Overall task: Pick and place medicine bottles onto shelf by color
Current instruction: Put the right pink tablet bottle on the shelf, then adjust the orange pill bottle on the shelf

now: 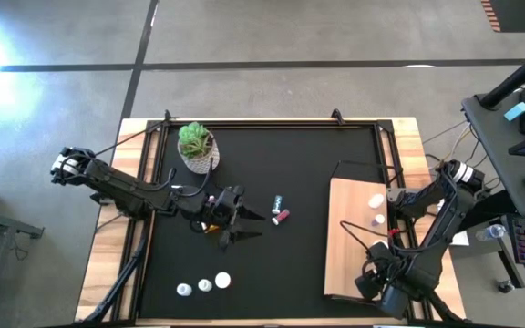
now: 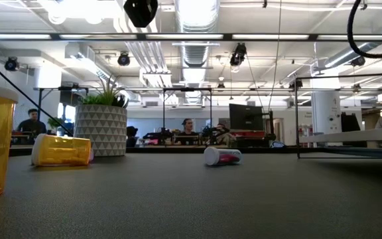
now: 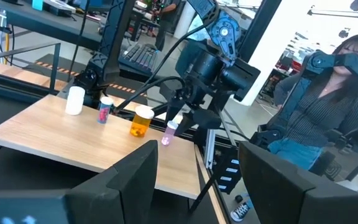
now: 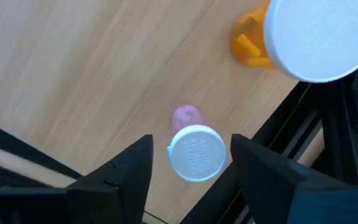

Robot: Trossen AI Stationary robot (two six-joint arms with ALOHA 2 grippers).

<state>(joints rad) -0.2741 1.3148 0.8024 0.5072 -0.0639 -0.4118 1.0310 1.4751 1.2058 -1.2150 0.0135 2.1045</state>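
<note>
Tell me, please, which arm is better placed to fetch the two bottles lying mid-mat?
Probably the left: the left gripper hangs open beside the two bottles, while the right gripper is over the shelf, open around a pink bottle.
</note>
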